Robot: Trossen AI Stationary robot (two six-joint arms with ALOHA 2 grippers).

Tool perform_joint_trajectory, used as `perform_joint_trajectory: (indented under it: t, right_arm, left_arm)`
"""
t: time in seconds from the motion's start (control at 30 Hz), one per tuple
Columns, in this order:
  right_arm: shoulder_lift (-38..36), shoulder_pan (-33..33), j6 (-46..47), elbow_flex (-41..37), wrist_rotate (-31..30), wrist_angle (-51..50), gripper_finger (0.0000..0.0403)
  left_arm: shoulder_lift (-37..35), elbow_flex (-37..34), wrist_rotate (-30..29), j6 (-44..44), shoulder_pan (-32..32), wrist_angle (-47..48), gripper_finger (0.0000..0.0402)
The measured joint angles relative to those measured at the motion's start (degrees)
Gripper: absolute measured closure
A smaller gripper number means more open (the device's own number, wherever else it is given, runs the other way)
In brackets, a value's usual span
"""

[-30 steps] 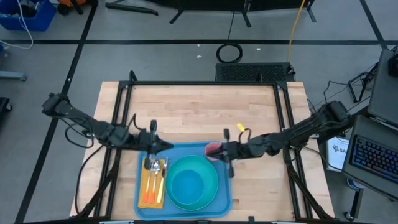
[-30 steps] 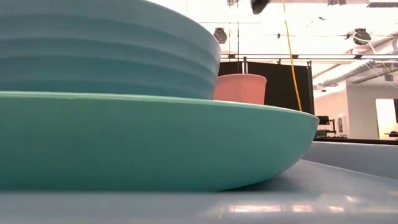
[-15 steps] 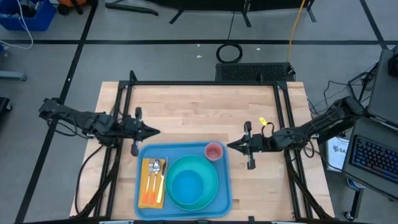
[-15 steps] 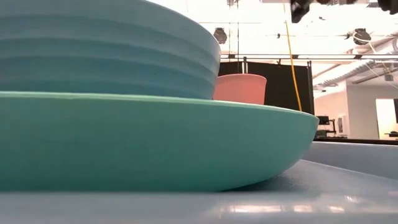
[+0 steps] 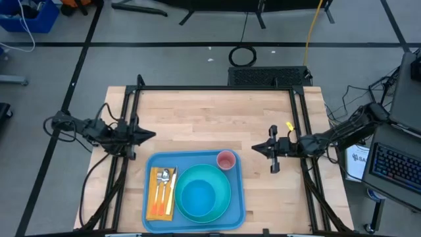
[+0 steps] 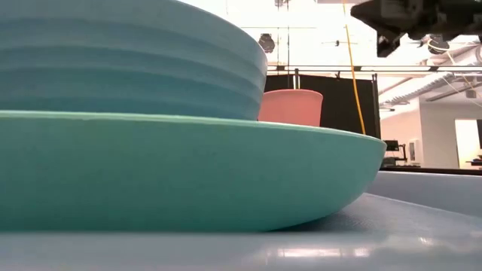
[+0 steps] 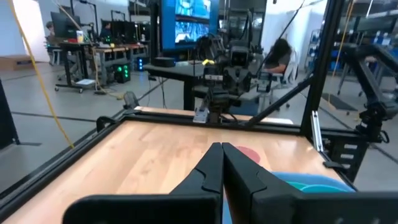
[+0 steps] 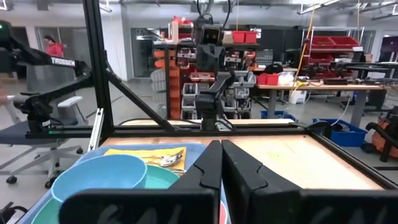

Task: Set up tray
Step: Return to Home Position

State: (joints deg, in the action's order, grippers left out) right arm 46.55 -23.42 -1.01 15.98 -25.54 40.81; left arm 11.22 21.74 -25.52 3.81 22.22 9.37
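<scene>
The blue tray (image 5: 150, 164) lies at the table's near middle. On it rest a yellow-orange napkin (image 5: 154, 205) with cutlery (image 5: 164, 176), a teal plate (image 5: 223, 195) carrying a blue bowl (image 5: 198, 196), and a pink cup (image 5: 227, 160) at the tray's far right corner. My left gripper (image 5: 152, 135) hovers shut over the table's left side, apart from the tray. My right gripper (image 5: 255, 149) hovers shut to the right of the tray. In the low view the plate (image 6: 188, 173) and bowl (image 6: 128, 60) fill much of the frame, with the cup behind them.
Black frame rails (image 5: 217, 87) run along the table's far edge and down both sides. Bare wood (image 5: 210, 122) lies between the tray and the far rail. A laptop (image 5: 398, 164) stands off the table's right edge.
Both arms have drawn back from the tray: the left gripper toward the table's left edge, the right gripper toward the right edge, away from the pink cup. The tray and its contents have stayed still.
</scene>
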Motion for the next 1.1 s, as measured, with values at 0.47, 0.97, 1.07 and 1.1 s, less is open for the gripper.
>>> perform_joint_trajectory:
  t: [0.47,0.97,1.07,1.1]
  right_arm:
    - [-3.8,0.0,0.6,-13.7,0.0,11.4,0.0403]
    - [-3.8,0.0,6.2,-15.0,0.2,10.1,0.0403]
    - [-3.7,0.0,8.1,-15.0,0.2,9.2,0.0403]
    - [-3.7,0.0,8.7,-15.0,0.2,8.7,0.0403]
  left_arm:
    - [-10.8,-5.6,-0.9,0.7,0.0,10.0,0.0398]
    - [-10.9,-6.3,-1.5,0.6,0.0,11.7,0.0397]
    - [-10.9,-6.3,-1.6,2.3,0.0,13.0,0.0398]
    - [-10.9,-6.3,-1.6,2.3,0.0,13.1,0.0397]
